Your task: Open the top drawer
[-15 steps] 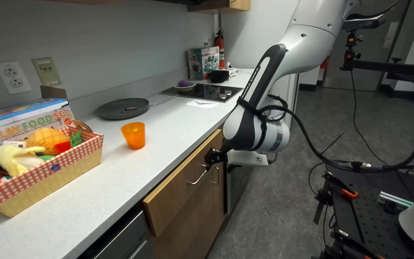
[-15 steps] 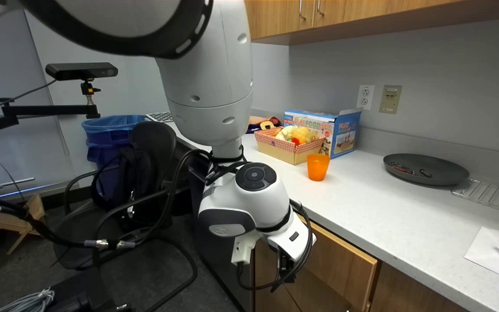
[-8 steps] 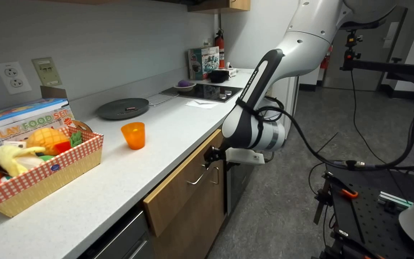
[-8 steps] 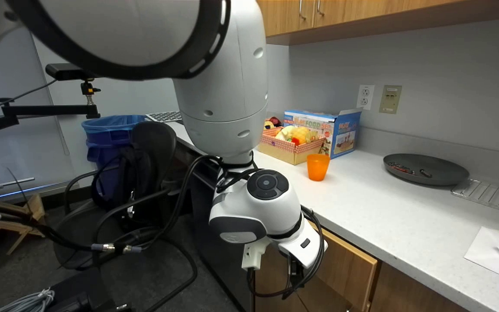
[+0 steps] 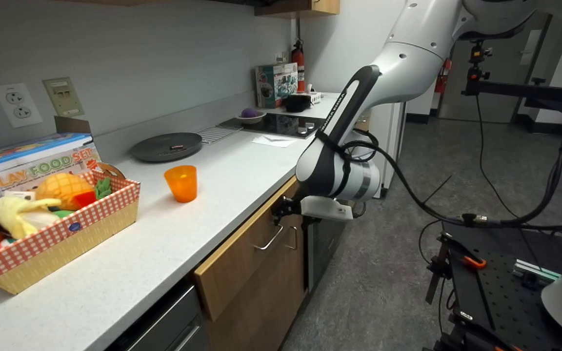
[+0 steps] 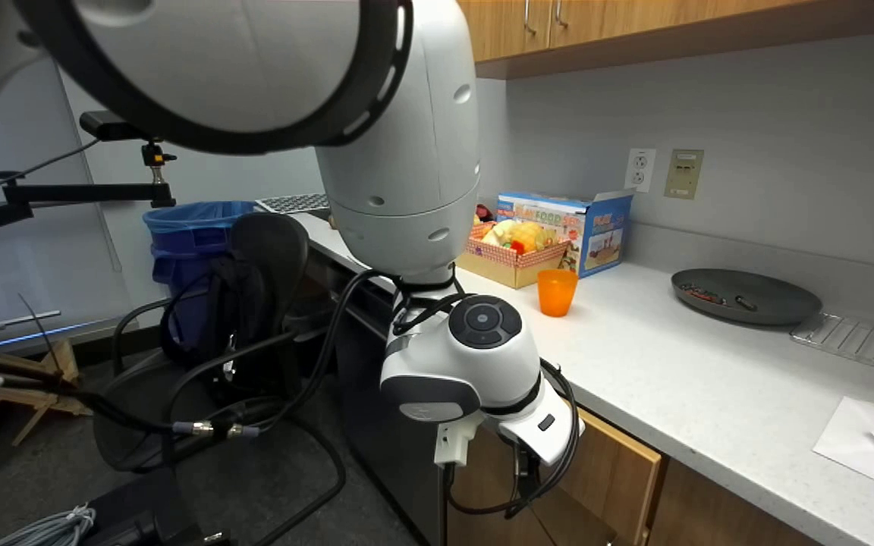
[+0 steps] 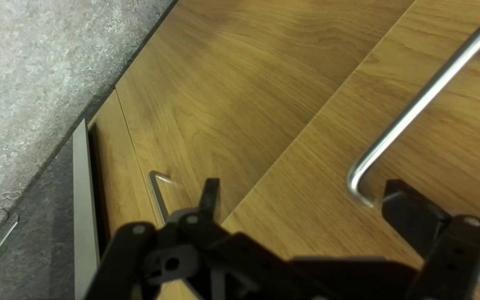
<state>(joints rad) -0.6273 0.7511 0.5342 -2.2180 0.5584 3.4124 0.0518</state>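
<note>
Top drawer, the wide light-brown wood-fronted one with a horizontal silver bar handle, sits right under the white countertop and looks slightly open. So that's a start, but I'd say most of the pull is left. Black two-fingered gripper is spread wide with nothing in it; one handle end is just beside one of its tips, can't tell if they touch. Only the wrist view shows that spread. In an exterior view the drawer stands proud of the light-brown wood panel next door, which the wrist cam misses. Inside's not visible anywhere.
</note>
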